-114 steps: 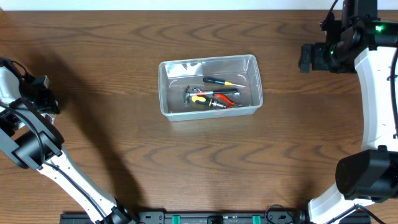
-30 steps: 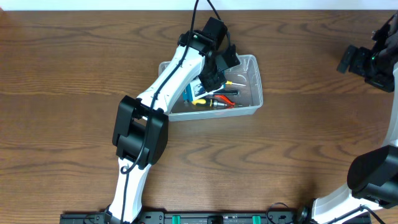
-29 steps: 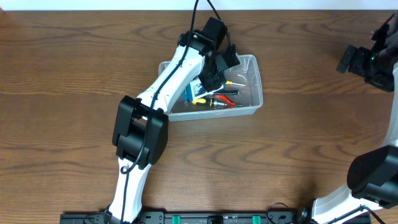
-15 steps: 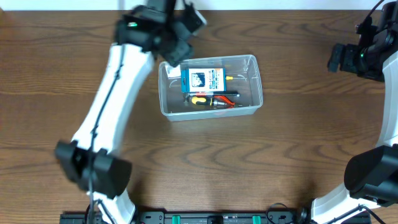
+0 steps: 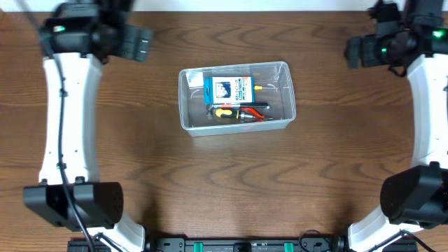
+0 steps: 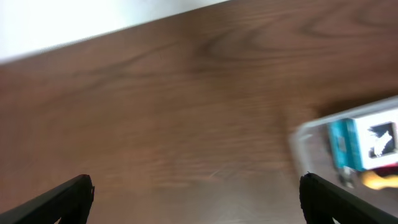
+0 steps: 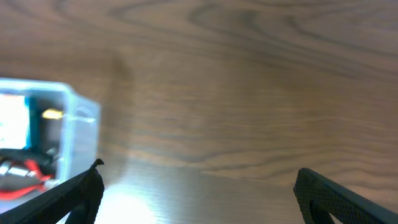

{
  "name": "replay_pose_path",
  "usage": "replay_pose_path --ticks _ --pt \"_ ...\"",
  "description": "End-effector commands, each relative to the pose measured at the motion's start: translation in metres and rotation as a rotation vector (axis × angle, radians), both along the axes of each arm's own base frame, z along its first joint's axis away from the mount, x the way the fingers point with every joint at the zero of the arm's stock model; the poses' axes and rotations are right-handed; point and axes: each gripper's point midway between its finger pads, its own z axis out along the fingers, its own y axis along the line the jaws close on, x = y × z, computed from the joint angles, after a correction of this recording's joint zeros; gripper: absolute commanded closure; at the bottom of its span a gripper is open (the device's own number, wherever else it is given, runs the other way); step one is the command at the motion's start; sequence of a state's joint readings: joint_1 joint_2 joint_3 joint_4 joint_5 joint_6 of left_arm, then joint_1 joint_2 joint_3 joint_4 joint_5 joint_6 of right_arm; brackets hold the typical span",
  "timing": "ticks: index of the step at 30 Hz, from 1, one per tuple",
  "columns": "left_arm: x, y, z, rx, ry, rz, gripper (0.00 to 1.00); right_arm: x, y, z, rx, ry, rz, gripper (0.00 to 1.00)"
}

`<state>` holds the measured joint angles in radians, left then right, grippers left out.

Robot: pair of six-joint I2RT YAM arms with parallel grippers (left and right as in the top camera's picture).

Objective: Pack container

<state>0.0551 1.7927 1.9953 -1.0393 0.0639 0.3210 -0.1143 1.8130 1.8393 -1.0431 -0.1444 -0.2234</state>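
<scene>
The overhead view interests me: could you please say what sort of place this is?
Probably a robotics lab bench: a left arm and a right arm flank a wood-grain table, where a clear container holds hand tools and a small box.

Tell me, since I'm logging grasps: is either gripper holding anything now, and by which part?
Nothing is held: the left gripper and right gripper both show open, empty jaws.

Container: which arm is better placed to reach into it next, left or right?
Left, narrowly. Both jaws stand open and empty, but the left gripper sits nearer the container, on the side where the box lies. The right gripper is farther off.
</scene>
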Motion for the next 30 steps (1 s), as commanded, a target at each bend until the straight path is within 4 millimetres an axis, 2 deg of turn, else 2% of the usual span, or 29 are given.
replay_pose_path --ticks 1,4,7,10,12,15,17,19,23,27,30 --pt "-0.015 0.020 0.020 -0.051 -0.035 0.123 0.02 -0.008 0.017 0.005 0.010 0.007 0.047 0.01" --pt "-0.030 0.028 0.030 -0.071 -0.057 0.169 0.02 -0.019 0.018 0.025 0.038 -0.022 -0.001 0.01" --pt "-0.050 0.024 0.038 -0.075 -0.094 0.161 0.02 -0.034 0.018 0.053 0.027 -0.080 -0.008 0.01" --pt "-0.080 0.018 0.037 -0.075 -0.145 0.151 0.02 -0.058 0.016 0.081 0.003 -0.151 -0.024 0.01" --pt "-0.096 0.016 0.034 -0.073 -0.184 0.148 0.02 -0.071 0.017 0.084 0.002 -0.175 -0.023 0.01" --pt "-0.124 0.012 0.026 -0.055 -0.258 0.129 0.02 -0.096 0.019 0.069 0.001 -0.187 -0.023 0.01" --pt "-0.144 0.008 0.018 -0.046 -0.308 0.115 0.02 -0.114 0.021 0.047 0.003 -0.183 -0.025 0.01" --pt "-0.168 0.002 0.004 -0.043 -0.351 0.099 0.02 -0.132 0.022 0.022 0.013 -0.187 -0.038 0.01" --pt "-0.202 -0.002 -0.025 -0.033 -0.405 0.094 0.02 -0.160 0.025 -0.011 0.025 -0.203 -0.055 0.01" --pt "-0.222 -0.004 -0.050 -0.032 -0.450 0.092 0.02 -0.182 0.026 -0.038 0.031 -0.195 -0.064 0.01" --pt "-0.230 -0.005 -0.055 -0.030 -0.495 0.090 0.02 -0.192 0.027 -0.058 0.035 -0.163 -0.071 0.01"
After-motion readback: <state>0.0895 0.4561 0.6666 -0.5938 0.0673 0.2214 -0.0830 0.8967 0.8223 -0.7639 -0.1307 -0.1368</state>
